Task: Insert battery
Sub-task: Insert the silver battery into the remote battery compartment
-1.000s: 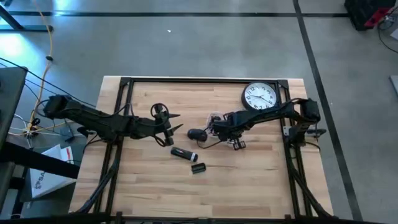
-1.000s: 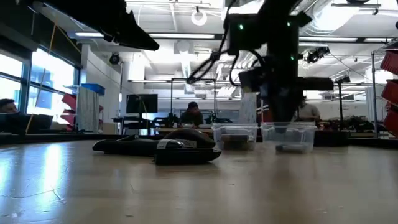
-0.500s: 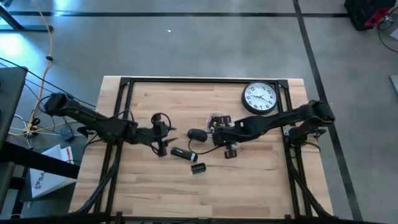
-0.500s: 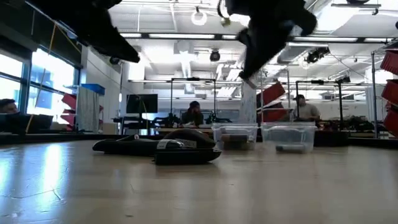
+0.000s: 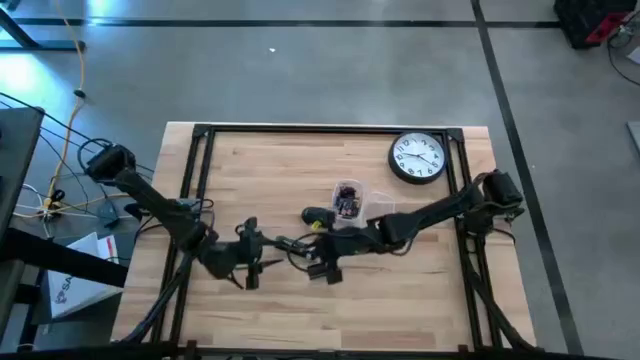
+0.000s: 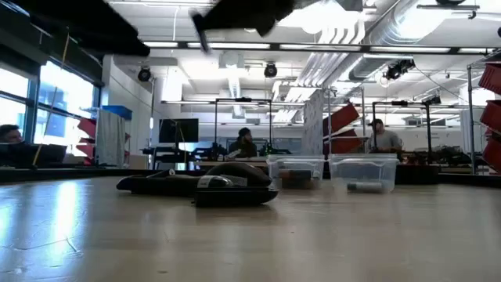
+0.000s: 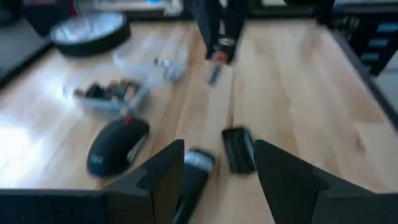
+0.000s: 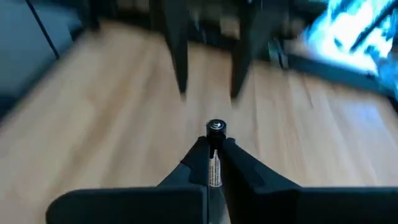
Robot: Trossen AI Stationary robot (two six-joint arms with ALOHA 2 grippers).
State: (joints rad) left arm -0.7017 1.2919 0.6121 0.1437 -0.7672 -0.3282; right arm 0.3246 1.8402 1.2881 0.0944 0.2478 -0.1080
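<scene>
Right gripper (image 8: 213, 155) of mine is pinching a small cylindrical battery with a metal cap (image 8: 215, 167) between its pressed fingers, cap pointing forward. In the high view this gripper (image 5: 322, 262) hangs over the wooden table (image 5: 420, 290), near its middle. My left gripper (image 7: 214, 171) is spread wide and empty, at about nine o'clock from the right one. Just in front of it lies the dark tube-shaped flashlight body (image 7: 191, 177), and beside that a small black rectangular cover (image 7: 237, 149). A black computer mouse (image 7: 117, 144), a clear plastic tray of small parts (image 5: 347, 197) and a round white wall clock (image 5: 417, 158) stay toward twelve and two o'clock.

I judge the risks like this: the battery is held only by a narrow pinch, so it may tilt or slip. The flashlight body lies loose, so it may roll away if my left fingers touch it on one side only.
</scene>
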